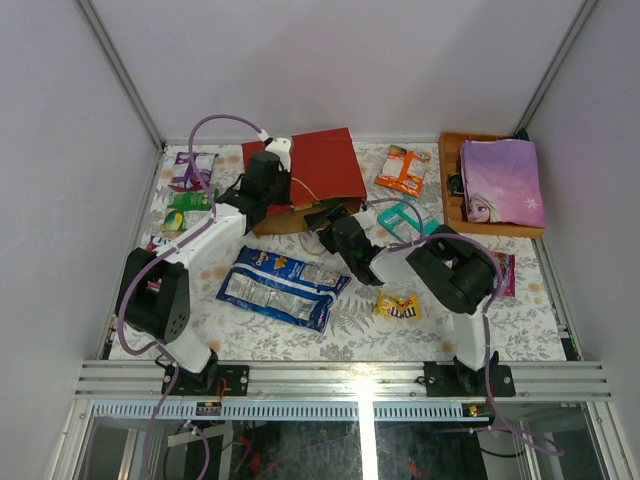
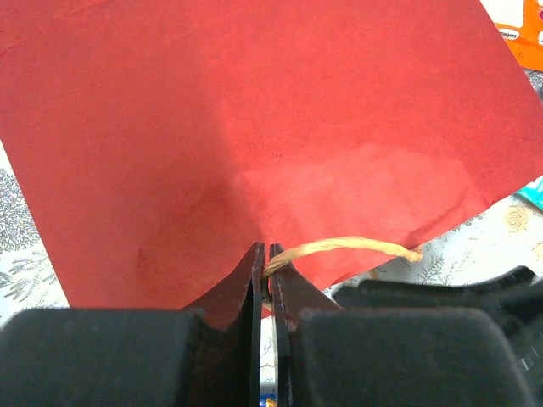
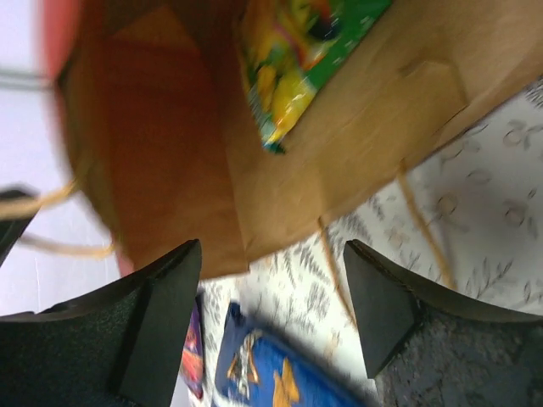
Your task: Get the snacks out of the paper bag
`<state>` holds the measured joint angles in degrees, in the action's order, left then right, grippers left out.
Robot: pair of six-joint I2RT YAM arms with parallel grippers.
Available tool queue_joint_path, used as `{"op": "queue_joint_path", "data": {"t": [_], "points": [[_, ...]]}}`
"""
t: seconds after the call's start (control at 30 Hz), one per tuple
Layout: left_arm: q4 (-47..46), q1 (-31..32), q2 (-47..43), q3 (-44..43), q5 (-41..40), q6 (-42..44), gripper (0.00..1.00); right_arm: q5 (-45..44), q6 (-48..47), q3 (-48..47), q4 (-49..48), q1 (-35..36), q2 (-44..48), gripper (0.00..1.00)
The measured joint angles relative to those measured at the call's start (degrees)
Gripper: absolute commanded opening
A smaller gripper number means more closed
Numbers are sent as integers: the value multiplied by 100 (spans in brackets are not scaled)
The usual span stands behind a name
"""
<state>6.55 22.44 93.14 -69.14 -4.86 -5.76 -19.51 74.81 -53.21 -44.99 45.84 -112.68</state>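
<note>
Red paper bag (image 1: pixel 322 165) on its side, green packet (image 3: pixel 299 52) inside, long blue bag (image 1: pixel 283 286) outside nearby.

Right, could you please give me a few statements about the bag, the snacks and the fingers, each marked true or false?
1. The left fingers are shut on the paper bag at its cord handle. True.
2. The paper bag is empty. False: a green-and-yellow packet lies inside.
3. The right fingers are open and hold nothing. True.
4. The long blue bag lies in the wooden tray. False: it lies on the table between the arms; the tray holds the princess item.
</note>
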Motion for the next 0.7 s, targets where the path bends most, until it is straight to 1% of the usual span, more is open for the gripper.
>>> {"op": "queue_joint_path", "data": {"t": [0.1, 0.33, 0.47, 0.7], "points": [[48, -13, 0, -24, 20, -7, 4, -87, 485, -284, -122, -144, -503, 73], [87, -52, 0, -31, 105, -4, 4, -260, 1174, -1126, -127, -205, -1252, 69], [85, -118, -26, -28, 195, -7, 4, -337, 1436, -1399, -72, -251, -1451, 67], [83, -153, -118, -28, 352, -7, 5, -404, 1821, -1843, 374, -422, -1696, 66]]}}
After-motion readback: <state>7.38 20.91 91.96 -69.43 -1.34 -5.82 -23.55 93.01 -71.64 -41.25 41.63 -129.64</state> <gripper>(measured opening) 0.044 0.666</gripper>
